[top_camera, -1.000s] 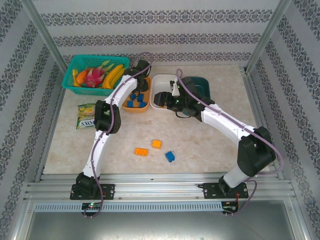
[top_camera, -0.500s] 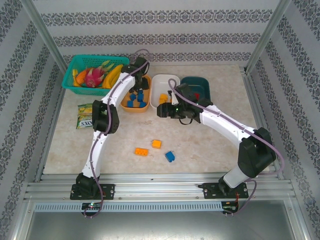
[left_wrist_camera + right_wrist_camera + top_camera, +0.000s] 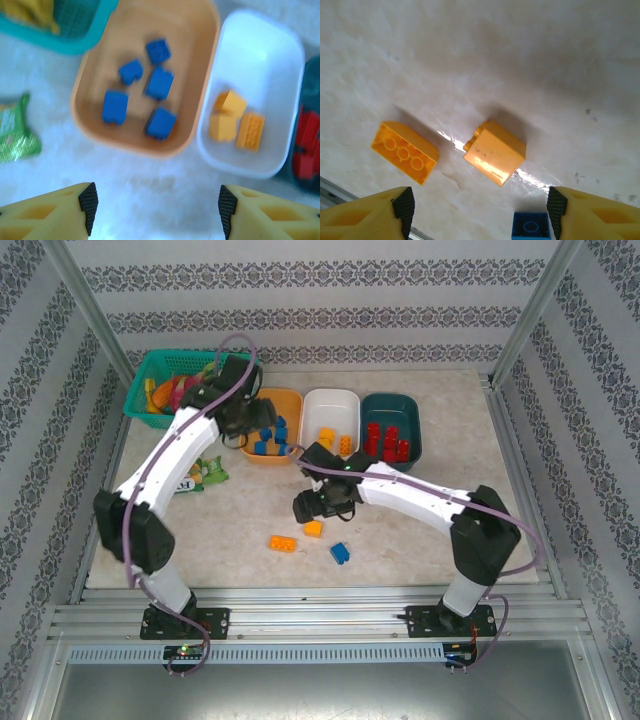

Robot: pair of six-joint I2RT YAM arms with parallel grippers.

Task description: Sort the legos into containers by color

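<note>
Three containers stand in a row at the back. The orange tray [image 3: 288, 397] [image 3: 202, 75] holds several blue legos [image 3: 160, 82]. Three yellow legos [image 3: 235, 122] lie in the white tray [image 3: 330, 398] [image 3: 270, 55], and red legos [image 3: 388, 442] in the dark teal tray [image 3: 414, 430]. My left gripper [image 3: 243, 428] [image 3: 158, 210] is open and empty, over bare table just in front of the orange tray. My right gripper [image 3: 308, 508] [image 3: 479, 210] is open above the loose legos. These are a yellow brick on its side [image 3: 495, 152] [image 3: 314, 529], an upturned orange brick [image 3: 405, 152] [image 3: 283, 542] and a blue brick [image 3: 531, 227] [image 3: 340, 553].
A teal lattice basket of toy fruit [image 3: 150, 400] stands at the back left, partly behind my left arm. A green snack packet [image 3: 205, 472] [image 3: 15, 135] lies on the table near that arm. The metal rail [image 3: 320, 600] runs along the near edge.
My left gripper has opened and risen away from the orange tray. My right gripper has come from the white tray down to the loose bricks.
</note>
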